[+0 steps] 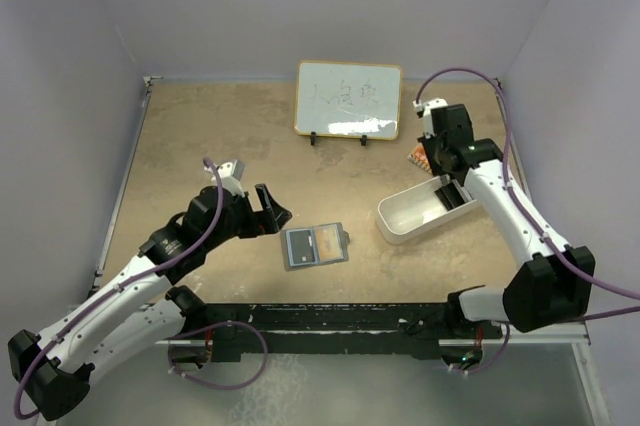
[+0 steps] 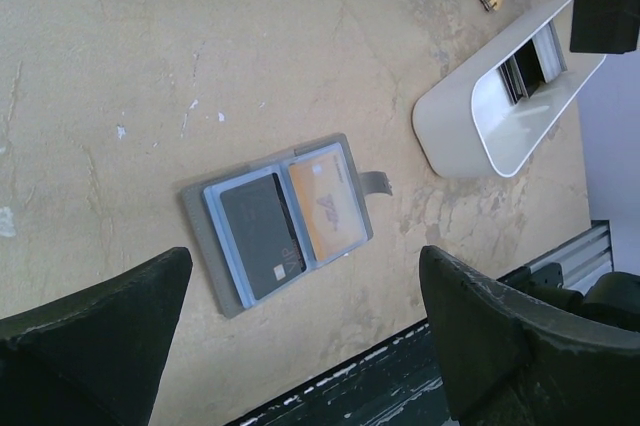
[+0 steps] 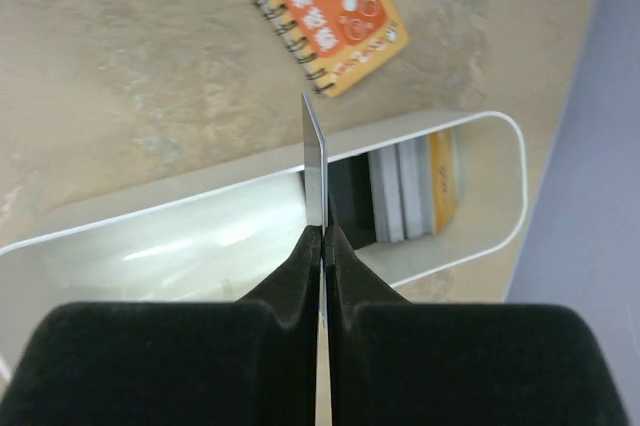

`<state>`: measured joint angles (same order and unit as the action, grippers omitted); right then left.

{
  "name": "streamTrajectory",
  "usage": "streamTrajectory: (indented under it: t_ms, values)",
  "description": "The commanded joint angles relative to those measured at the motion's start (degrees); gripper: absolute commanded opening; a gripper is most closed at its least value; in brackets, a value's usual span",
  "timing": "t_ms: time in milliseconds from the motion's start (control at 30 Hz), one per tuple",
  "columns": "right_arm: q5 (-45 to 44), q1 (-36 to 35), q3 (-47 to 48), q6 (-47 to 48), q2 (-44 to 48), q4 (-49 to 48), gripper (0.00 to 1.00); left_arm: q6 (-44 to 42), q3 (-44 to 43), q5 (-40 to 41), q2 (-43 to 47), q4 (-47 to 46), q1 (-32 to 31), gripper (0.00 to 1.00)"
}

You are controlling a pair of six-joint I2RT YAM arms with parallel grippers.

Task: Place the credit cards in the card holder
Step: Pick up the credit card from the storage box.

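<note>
The grey card holder (image 1: 315,246) lies open on the table; in the left wrist view its grey edge (image 2: 200,246) frames a dark card (image 2: 258,236) and an orange-gold card (image 2: 325,208) in its pockets. My left gripper (image 1: 270,208) hovers just left of it, open and holding nothing (image 2: 305,261). My right gripper (image 1: 452,191) is over the white tray (image 1: 405,221). In the right wrist view it (image 3: 322,231) is shut on a thin black credit card (image 3: 314,166), seen edge-on and upright above the tray (image 3: 420,126). Several more cards (image 3: 405,191) stand at the tray's end.
An orange spiral notebook (image 1: 418,156) (image 3: 330,16) lies on the table just beyond the tray. A small whiteboard (image 1: 348,99) stands at the back. Walls enclose the table on three sides. A black rail (image 1: 330,321) runs along the near edge.
</note>
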<state>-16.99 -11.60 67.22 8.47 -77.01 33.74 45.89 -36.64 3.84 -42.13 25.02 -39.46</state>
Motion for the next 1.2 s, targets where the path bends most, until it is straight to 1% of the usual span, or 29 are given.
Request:
streamTrajectory:
  t_ms: [0, 67, 200, 367, 500, 600, 800, 933, 1067, 1167]
  values:
    - [-0.9, -4.1, -0.1, -4.7, 2.1, 3.6, 0.0, 1.1, -1.2, -0.7, 0.3, -4.4, -0.1, 0.92]
    - [-3.9, -4.1, -2.8, -3.3, 3.4, 1.5, 0.0, 1.8, -1.1, -1.1, 0.1, -5.2, -0.1, 0.92]
    - [-7.6, -4.0, -4.0, -3.0, 4.7, 2.7, 0.0, 3.2, -0.6, -2.1, 0.1, -5.8, -0.1, 0.91]
    - [-11.9, -3.5, -6.5, -0.3, 3.0, 1.5, 0.0, 3.5, 0.4, -2.8, 1.0, -5.8, -0.1, 0.91]
    - [-13.8, -0.2, -7.9, 0.9, 1.2, -0.8, 0.0, 2.6, -0.1, -3.2, 0.8, -5.1, -0.1, 0.91]
    - [-15.8, 2.3, -6.5, 1.7, -0.1, -1.6, 0.0, 1.4, -1.0, -3.4, 0.3, -4.1, -0.1, 0.91]
    - [-15.5, 3.8, -6.6, 5.6, -0.7, -6.9, 0.0, 0.0, -1.6, -2.8, 0.1, -3.0, -0.1, 0.91]
    - [-17.2, 5.7, -7.6, 9.1, -2.0, -9.8, 0.0, -0.7, -1.6, -1.6, 0.5, -2.5, -0.1, 0.91]
    - [-16.0, 7.6, -10.5, 12.3, -2.3, -13.8, 0.0, -1.3, -1.9, -1.1, -0.3, -2.9, -0.1, 0.92]
    - [-13.9, 8.3, -11.0, 13.3, -4.4, -15.5, 0.0, -1.7, -2.6, -1.4, -2.1, -3.0, -0.1, 0.92]
